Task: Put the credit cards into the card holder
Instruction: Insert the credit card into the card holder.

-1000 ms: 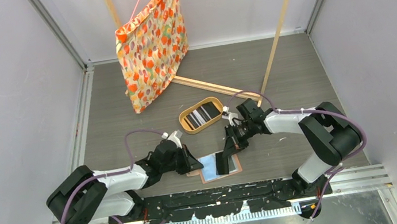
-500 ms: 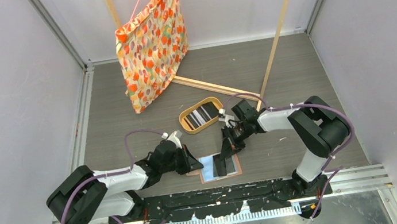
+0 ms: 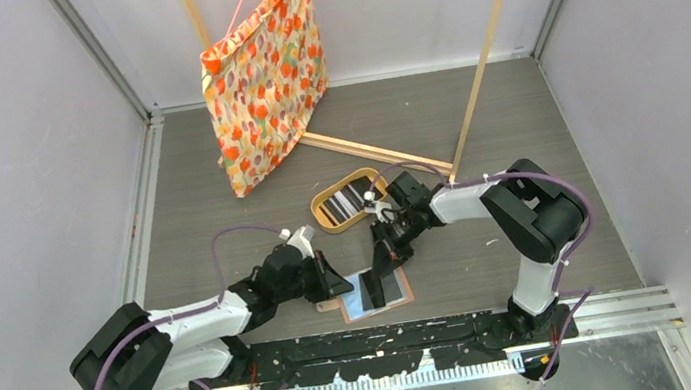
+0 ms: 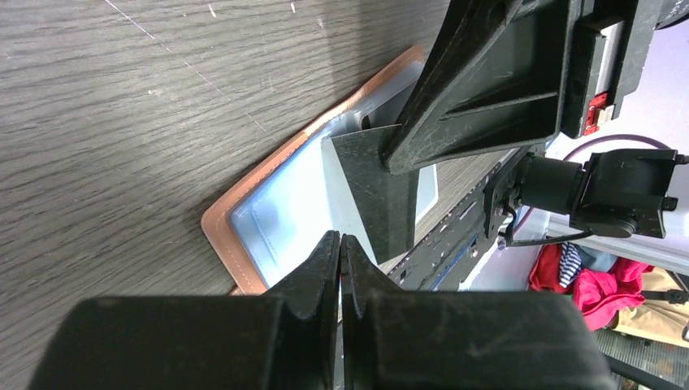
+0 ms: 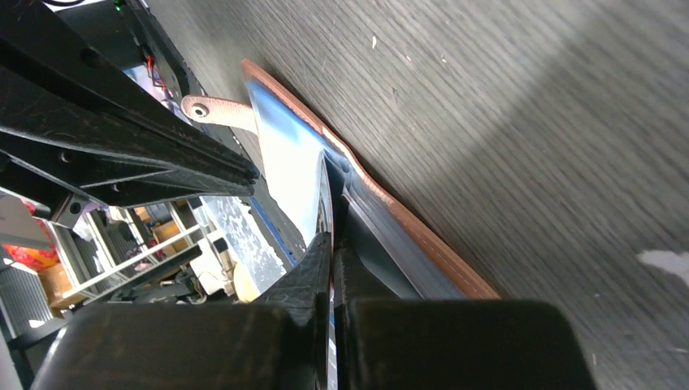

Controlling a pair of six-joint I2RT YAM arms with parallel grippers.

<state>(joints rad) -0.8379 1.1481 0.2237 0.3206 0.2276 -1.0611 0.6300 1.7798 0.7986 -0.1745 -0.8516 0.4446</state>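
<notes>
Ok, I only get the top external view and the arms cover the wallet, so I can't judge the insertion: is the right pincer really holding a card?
Observer: Yes. The left wrist view shows the right pincer shut on a dark grey card. The card is tilted, with one edge against the light-blue lining of the card holder.
Operator: And the left pincer, is it gripping anything?
Observer: Its own view shows the left pincer shut, tips together over that lining, with nothing visible between them.
</notes>
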